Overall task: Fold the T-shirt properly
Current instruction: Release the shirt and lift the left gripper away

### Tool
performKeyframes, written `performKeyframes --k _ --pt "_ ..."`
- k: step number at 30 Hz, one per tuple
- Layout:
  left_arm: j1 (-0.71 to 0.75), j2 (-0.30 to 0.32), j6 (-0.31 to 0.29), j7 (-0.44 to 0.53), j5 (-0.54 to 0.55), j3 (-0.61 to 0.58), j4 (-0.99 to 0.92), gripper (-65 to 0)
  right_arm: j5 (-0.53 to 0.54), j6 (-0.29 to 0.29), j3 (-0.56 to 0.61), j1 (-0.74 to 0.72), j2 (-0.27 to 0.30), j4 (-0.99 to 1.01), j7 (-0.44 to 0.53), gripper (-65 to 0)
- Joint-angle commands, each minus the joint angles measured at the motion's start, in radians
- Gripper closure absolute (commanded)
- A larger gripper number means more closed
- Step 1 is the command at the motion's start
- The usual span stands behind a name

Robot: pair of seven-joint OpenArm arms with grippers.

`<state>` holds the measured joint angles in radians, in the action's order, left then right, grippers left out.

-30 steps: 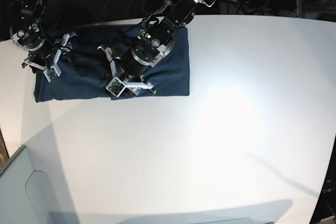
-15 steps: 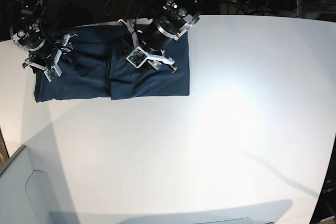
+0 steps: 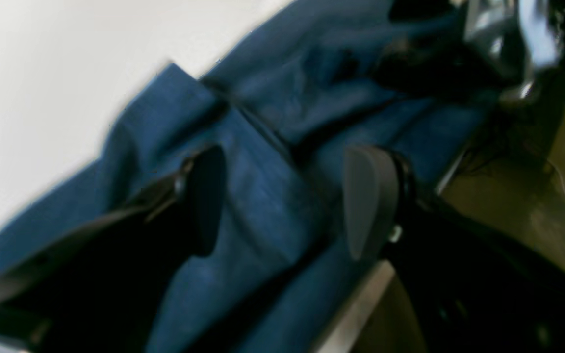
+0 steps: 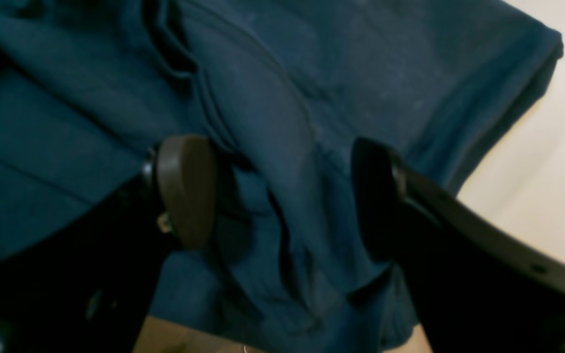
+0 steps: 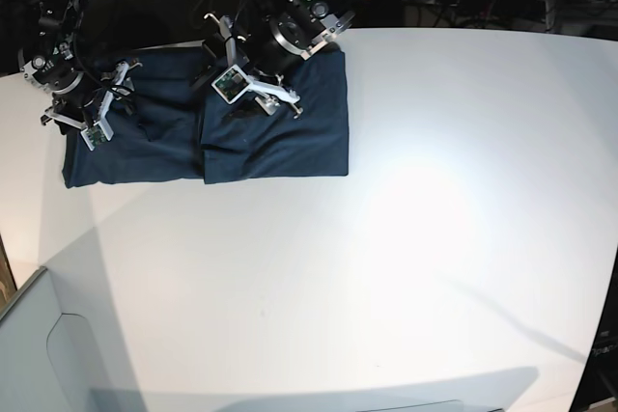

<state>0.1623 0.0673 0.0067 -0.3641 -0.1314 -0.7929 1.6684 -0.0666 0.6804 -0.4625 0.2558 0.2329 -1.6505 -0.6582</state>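
t-shirt [image 5: 275, 147] lies folded on white desk [image 5: 415, 238]; left claw [image 3: 282, 206] spread, right claw [image 4: 282, 196] spread, both above cloth.

T-shirt [image 5: 275, 137]: dark navy-teal, lay partly folded into a wide creased band along the white table's far-left edge.

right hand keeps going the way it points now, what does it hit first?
The T-shirt: the open right hand points straight at a raised fold of the fabric between its fingers. How near it is, unclear from here.
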Motion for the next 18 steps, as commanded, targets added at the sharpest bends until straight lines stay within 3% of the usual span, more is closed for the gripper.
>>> performKeyframes --k 1,18 --pt "-0.014 -0.019 0.002 0.018 -0.009 -0.026 -0.011 -36.9 0.012 0.018 -0.005 -0.005 0.013 -0.017 0.015 -41.1" --pt "-0.051 -0.059 0.002 0.018 -0.009 -0.049 -0.116 -36.6 0.012 0.018 -0.005 -0.005 0.013 -0.017 0.012 -41.1"
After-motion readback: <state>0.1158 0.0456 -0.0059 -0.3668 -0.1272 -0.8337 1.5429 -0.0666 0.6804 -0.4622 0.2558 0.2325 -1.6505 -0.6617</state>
